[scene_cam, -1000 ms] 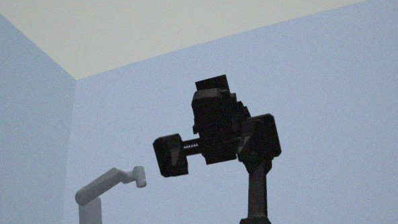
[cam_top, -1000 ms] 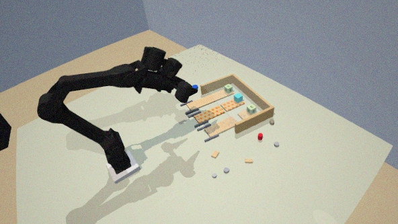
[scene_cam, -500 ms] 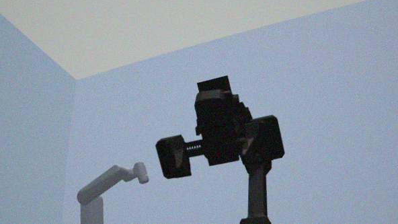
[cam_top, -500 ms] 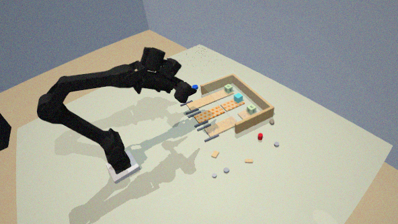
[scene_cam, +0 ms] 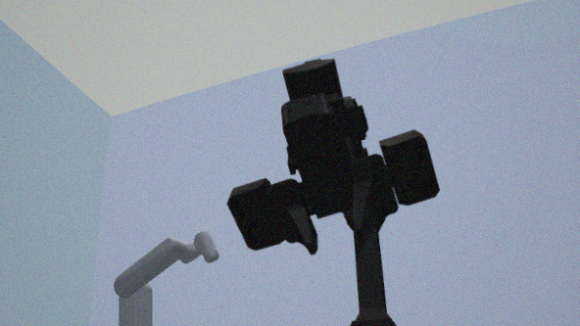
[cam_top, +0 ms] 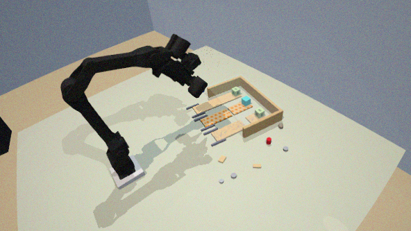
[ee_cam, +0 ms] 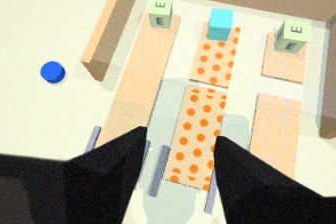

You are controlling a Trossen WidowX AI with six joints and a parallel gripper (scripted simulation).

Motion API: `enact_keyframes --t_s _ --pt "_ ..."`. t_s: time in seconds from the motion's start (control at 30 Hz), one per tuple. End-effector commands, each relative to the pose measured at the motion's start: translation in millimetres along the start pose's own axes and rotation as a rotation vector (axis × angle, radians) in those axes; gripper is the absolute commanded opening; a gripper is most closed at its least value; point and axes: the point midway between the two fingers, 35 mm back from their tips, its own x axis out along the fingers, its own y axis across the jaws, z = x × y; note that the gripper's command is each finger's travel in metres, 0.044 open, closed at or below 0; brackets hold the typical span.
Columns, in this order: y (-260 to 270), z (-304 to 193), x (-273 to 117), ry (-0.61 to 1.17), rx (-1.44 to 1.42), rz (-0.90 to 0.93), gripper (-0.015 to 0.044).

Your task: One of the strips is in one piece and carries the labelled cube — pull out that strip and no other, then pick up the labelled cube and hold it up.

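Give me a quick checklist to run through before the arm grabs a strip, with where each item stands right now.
1. Target found: the plain tan strip is in one piece and carries a labelled cube: ok.
2. Others ruled out: the dotted strip is split and carries a plain cyan cube; the speckled strip is split too: ok.
3. Gripper lined up on the target: it is lined up on the dotted strip, not the tan one: not ok.
4. Fingers empty: they are apart with nothing between them: ok.
5. Tan strip's grey handle free to grasp: it is partly hidden: cannot tell.
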Motion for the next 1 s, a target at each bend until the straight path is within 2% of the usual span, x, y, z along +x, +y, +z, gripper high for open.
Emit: enact_keyframes --t_s 0.0,0.07,0.1,0.43,0.97 --pt "17 3 27 0.168 0.040 -0.006 0.0059" --pt "25 4 40 0.245 0.057 -0.012 0.0006" --pt "30 3 47 0.283 0.065 -0.017 0.0000" --pt "72 -21 109 0.645 0.120 -0.116 0.0000" --pt "74 -32 124 0.668 0.122 -0.125 0.0000"
